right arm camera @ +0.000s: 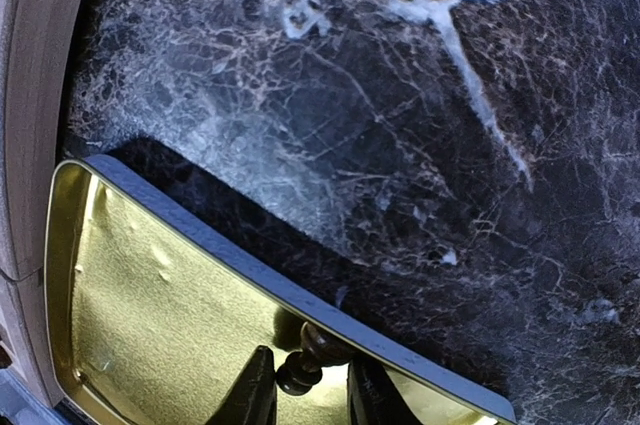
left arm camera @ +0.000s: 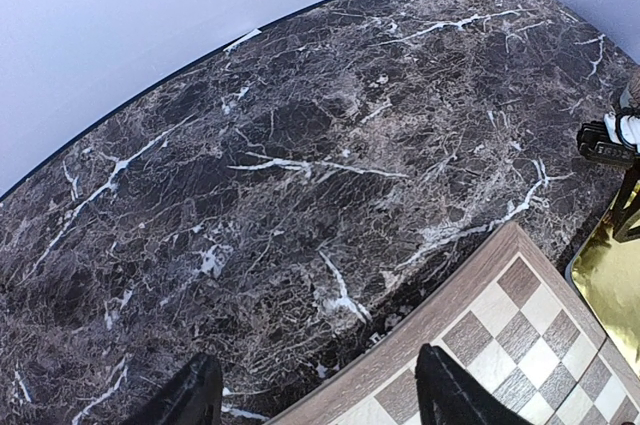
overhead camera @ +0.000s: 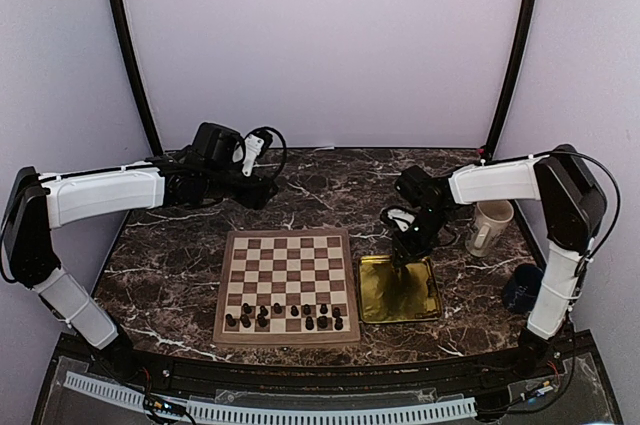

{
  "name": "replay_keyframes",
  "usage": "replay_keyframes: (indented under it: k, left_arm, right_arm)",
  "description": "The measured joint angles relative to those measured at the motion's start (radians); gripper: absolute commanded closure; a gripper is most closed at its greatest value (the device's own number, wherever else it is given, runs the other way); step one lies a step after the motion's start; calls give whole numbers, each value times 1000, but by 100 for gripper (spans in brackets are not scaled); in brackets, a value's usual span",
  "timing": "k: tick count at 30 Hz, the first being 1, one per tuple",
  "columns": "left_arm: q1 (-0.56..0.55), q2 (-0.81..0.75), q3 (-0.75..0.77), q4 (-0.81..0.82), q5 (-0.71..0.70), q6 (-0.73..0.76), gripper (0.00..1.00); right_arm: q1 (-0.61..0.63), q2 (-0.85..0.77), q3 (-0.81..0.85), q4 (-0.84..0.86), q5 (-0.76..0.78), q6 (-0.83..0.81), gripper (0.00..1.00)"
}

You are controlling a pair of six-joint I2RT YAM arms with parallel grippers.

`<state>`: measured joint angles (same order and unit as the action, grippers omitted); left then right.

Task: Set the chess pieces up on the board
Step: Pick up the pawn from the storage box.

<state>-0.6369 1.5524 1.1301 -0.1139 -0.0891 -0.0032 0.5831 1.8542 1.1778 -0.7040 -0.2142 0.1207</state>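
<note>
High at the near side, the top camera looked down on the dark marble table (overhead camera: 170,255), the left wrist camera skimmed low across it toward the far wall (left arm camera: 150,25), clipping a corner of the checkered wooden board (left arm camera: 520,330), and the right wrist camera hung close over the shiny gold rectangular tray (right arm camera: 150,325) all three shared.

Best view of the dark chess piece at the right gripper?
Right wrist: the small dark brown chess piece sits close-up between the fingers of the right gripper. Top external hides it behind the gripper; left wrist misses it.
</note>
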Motion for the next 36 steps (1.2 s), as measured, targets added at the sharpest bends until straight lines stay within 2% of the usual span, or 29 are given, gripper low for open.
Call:
replay_keyframes:
  k: [2, 13, 21, 25, 31, 36]
  left_arm:
    - [0, 0, 0, 0, 0, 0, 32]
    - [0, 0, 0, 0, 0, 1, 32]
    - [0, 3, 1, -1, 4, 4, 32]
    - [0, 4, 1, 0, 31, 8, 31]
    - [2, 5, -2, 19, 201, 23, 33]
    - [-9, -23, -118, 175, 435, 70, 34]
  right_arm:
    - [-3, 0, 0, 1, -3, 9, 76]
    - [-33, -4, -18, 14, -16, 34, 99]
    - [-50, -50, -61, 18, -22, -39, 100]
    - [-49, -94, -69, 0, -72, -92, 100]
    - [-35, -139, -69, -3, -169, -177, 100]
    - [-16, -131, -43, -60, -301, -288, 100]
